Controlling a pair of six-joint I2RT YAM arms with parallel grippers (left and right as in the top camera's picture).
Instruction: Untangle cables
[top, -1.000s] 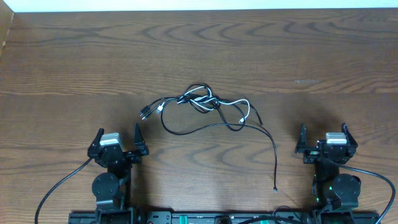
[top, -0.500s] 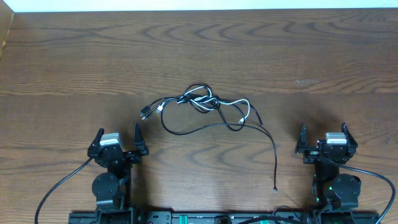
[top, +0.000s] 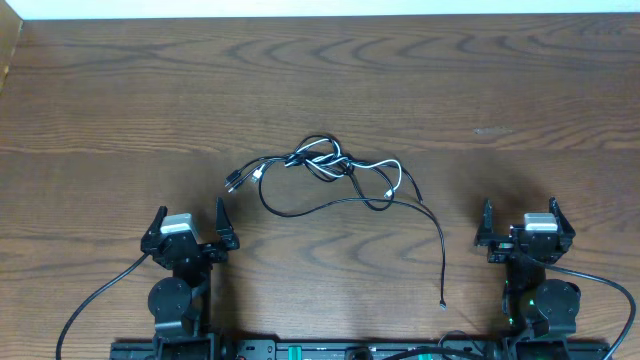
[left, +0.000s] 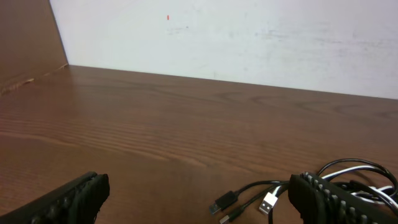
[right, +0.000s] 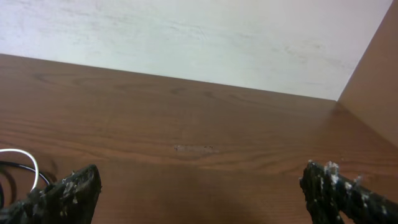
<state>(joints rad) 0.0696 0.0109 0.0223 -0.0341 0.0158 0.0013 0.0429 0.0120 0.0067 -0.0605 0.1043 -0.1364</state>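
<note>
The cables (top: 330, 170) lie knotted together in the middle of the wooden table (top: 320, 90): black cords looped around a white cord (top: 392, 175). One black cord trails down to a plug end (top: 443, 303) at the front. Several USB plugs (top: 240, 178) stick out at the knot's left; in the left wrist view these plugs (left: 249, 202) lie just ahead of my fingers. My left gripper (top: 190, 222) rests open at the front left, short of the plugs. My right gripper (top: 520, 215) rests open at the front right, holding nothing. A white loop (right: 25, 165) shows at the right wrist view's left edge.
A white wall (left: 249, 37) runs along the table's far edge. Brown side panels stand at the far left (left: 25, 43) and far right (right: 373, 81). Thick black cables (top: 95, 300) run from the arm bases at the front.
</note>
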